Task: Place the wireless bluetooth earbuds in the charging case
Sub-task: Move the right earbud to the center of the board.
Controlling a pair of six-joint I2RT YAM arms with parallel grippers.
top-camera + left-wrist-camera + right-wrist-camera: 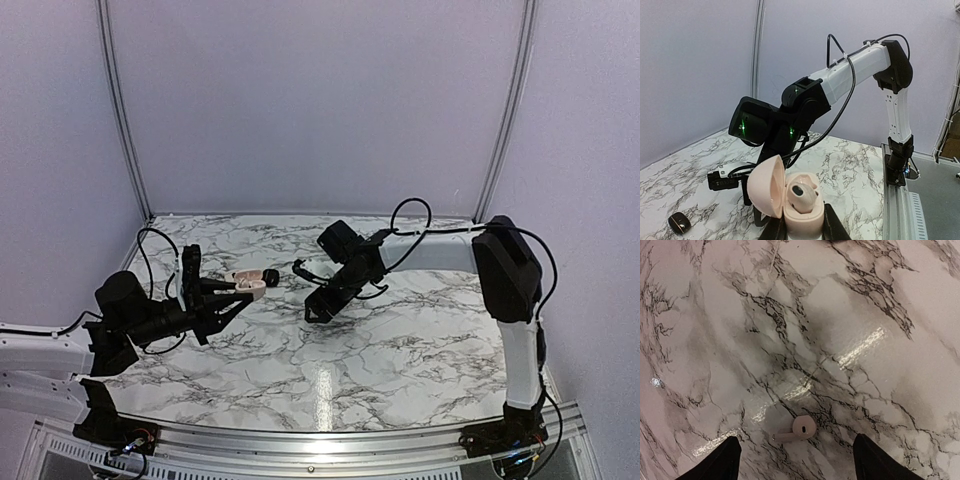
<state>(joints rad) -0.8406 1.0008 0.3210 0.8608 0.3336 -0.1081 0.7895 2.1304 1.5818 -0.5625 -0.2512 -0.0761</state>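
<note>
Left wrist view: left gripper [804, 228] clamped on the open pink charging case [802, 217], lower centre, lid swung left, with a seated earbud [800, 190] inside. Right wrist view alone shows a loose earbud [799, 429] lying on the marble table [865, 315], low centre, between the right gripper's [796, 452] spread, empty fingers

top: overhead, whole table [400, 360] | Lw: faces R arm [855, 70] | Rw: table close-up
</note>
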